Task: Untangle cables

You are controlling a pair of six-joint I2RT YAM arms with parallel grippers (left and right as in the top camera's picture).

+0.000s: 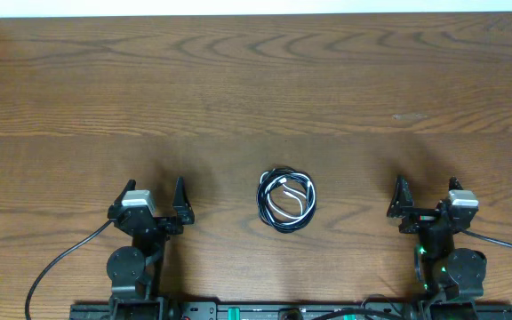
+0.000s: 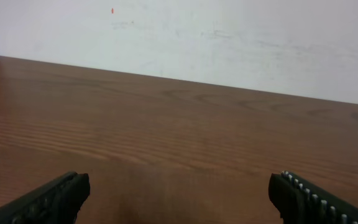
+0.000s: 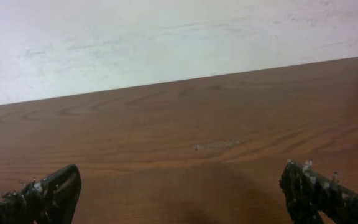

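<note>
The cables (image 1: 285, 200) lie as one small tangled coil on the wooden table, near its front and midway between the arms. Black loops run round the outside and a white cord curls inside them. My left gripper (image 1: 156, 197) is held above the table to the left of the coil, open and apart from it. To the right of the coil, also apart from it, sits my right gripper (image 1: 428, 197), open as well. In the wrist views the left gripper (image 2: 179, 186) and the right gripper (image 3: 180, 180) hold nothing between their wide-spread fingers. The cables do not show in either wrist view.
The table (image 1: 238, 89) stretches far behind the coil to a white wall (image 2: 229, 37). Thick black arm wires (image 1: 56, 262) trail off at the front corners. A pale scuff (image 3: 215, 145) marks the wood ahead of the right gripper.
</note>
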